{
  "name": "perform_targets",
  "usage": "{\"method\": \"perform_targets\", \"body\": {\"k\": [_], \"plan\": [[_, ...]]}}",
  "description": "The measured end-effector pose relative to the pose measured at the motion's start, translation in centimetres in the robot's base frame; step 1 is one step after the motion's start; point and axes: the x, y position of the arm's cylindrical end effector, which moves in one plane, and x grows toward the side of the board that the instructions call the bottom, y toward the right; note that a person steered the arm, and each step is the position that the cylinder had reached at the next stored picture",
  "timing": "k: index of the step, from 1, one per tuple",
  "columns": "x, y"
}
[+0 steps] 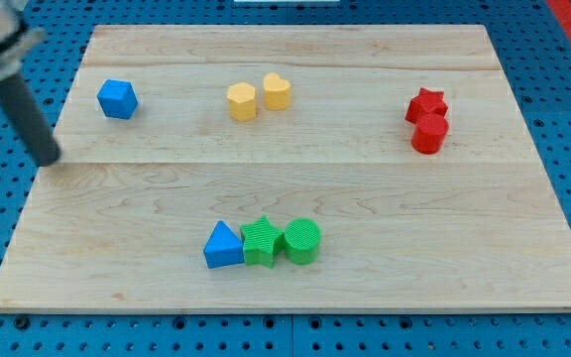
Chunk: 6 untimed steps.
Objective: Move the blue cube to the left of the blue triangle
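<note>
Blue plastic cube (117,99) — upper left of the pale wooden desk (365,228), well apart from the blue triangular block (223,246) at the view's bottom, which touches a green star block (261,241). My tip (48,159) — left of the cube, near the desk's left edge. Jaws: none fitted, bare rod only.

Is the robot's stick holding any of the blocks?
No, nothing is held. My tip touches no block; it rests at the board's left edge, apart from the blue cube.

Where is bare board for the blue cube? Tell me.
Bare wood lies left of the blue triangle, down to the wooden board's bottom-left corner. Crowded: the green star and green cylinder touch its right. My tip sits left of the blue cube.
</note>
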Motion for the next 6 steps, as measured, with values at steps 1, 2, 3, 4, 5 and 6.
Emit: {"method": "perform_targets", "body": {"k": [1,2,3,4,5,6], "plan": [[-5.4,3.1],[-12.5,7.5],[-17.1,8.4],[-14.0,10.8],[-10.2,10.8],[-6.7,10.8]]}}
